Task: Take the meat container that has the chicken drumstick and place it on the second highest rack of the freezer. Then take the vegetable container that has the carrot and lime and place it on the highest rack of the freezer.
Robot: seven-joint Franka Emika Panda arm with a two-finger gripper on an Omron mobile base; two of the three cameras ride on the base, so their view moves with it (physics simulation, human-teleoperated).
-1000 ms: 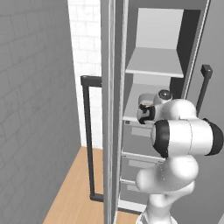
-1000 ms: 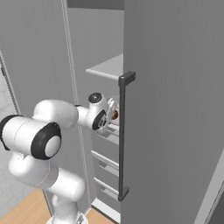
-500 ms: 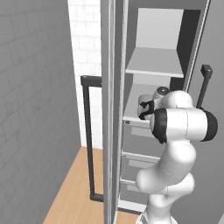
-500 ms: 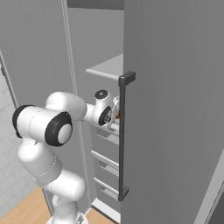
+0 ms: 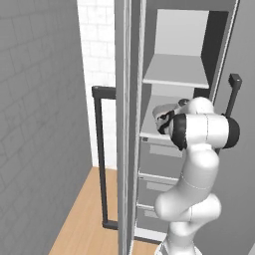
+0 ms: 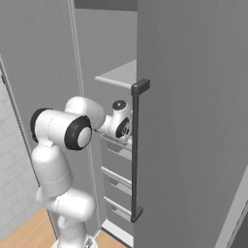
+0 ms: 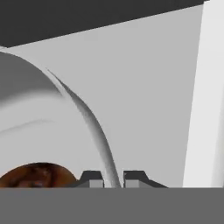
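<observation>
Grey freezer (image 5: 174, 45) interior is seen with its door swung wide to the left; two white shelves sit above grey drawers. Highest rack (image 5: 177, 72) carries nothing visible. Arm is reached in at the level of the lower white shelf (image 5: 152, 133), i.e. the second highest rack, which fits the first placement step. In the hand view the tool (image 7: 113, 178) is seen nearly closed, its two tips set on either side of the thin pale rim of the meat container (image 7: 92, 127), so the wall is judged pinched between them. Chicken drumstick (image 7: 37, 175) is seen as a brown glossy patch inside the container, at the lower left of that view, just beside the tips. Rim grip is presumably used so the bowl hangs level and can be slid onto the shelf. Whether the container base is already resting on the shelf cannot be told: the arm hides the contact in both base views. Release is judged not yet done.
</observation>
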